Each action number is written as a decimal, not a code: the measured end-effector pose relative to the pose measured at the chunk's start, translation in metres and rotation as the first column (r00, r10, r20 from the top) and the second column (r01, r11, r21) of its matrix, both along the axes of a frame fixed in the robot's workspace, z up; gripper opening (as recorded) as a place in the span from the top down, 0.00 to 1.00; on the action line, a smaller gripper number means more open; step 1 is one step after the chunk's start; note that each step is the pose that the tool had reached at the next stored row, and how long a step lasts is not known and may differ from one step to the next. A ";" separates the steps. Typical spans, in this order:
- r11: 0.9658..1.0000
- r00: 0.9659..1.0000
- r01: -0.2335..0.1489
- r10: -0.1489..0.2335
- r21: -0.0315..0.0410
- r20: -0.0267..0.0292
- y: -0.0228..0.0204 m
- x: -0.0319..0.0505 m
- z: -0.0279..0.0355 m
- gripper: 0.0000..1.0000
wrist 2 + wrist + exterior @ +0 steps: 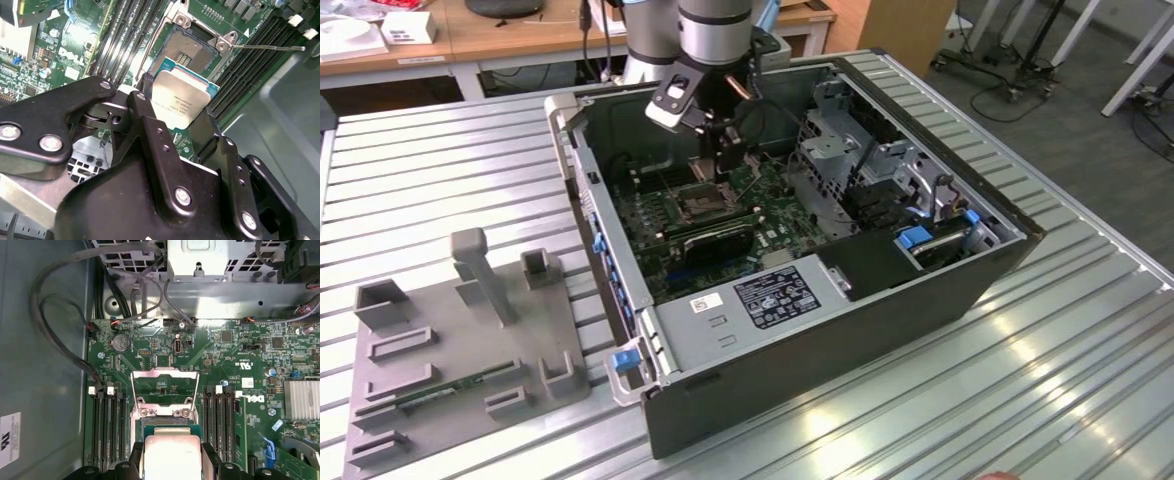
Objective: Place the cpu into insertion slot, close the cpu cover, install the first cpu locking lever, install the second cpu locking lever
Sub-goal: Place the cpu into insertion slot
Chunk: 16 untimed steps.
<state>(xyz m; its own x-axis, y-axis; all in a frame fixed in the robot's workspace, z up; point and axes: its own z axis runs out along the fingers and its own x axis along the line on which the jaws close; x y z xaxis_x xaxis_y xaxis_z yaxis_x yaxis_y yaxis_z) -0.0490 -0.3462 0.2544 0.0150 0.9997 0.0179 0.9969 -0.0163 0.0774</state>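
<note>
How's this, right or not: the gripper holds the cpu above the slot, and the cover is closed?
Not quite. The gripper holds the cpu above the slot, but the cover stands open, as the first wrist view shows.

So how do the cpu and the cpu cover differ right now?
The cpu is a solid silvery plate with green edges; the cpu cover is an open frame. The cpu is clamped in the gripper, not yet in the insertion slot; the cpu cover stands hinged open at that slot. Both are square and silvery.
</note>
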 end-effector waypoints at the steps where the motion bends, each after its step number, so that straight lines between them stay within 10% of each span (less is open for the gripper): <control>1: 1.000 1.000 0.000 0.000 0.000 0.000 0.0000 0.0000 -0.0018 0.46; 16: 1.000 1.000 0.005 -0.005 -0.001 0.000 0.0000 -0.0052 -0.0275 0.46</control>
<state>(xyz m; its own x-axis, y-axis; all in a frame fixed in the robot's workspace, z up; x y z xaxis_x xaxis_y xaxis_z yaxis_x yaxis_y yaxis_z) -0.0541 -0.3462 0.2269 0.0204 0.9996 0.0173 0.9968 -0.0216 0.0774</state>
